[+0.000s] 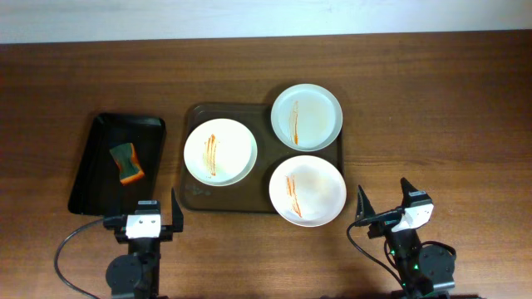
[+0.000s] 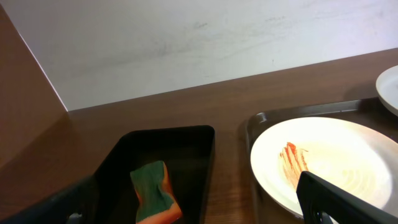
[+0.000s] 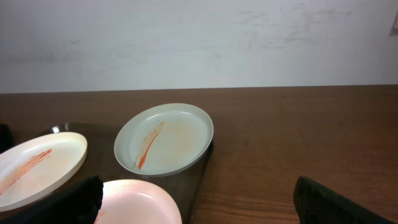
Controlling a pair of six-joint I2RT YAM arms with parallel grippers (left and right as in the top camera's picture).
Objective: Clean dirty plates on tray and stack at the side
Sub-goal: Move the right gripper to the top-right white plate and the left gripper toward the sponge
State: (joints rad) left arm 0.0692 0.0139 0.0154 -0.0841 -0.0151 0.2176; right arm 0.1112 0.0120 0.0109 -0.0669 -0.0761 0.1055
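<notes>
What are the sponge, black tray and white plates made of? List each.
Green-and-orange rectangular sponge: soft foam with green scrub layer, matte two-tone. Shallow black rectangular tray: probably plastic, glossy rim. Round white plates: glazed ceramic or melamine, smooth sheen; cannot tell which.

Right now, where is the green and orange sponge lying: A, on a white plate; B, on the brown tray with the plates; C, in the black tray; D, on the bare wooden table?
C: the green and orange sponge lies inside the black rectangular tray, apart from the brown serving tray.
</notes>
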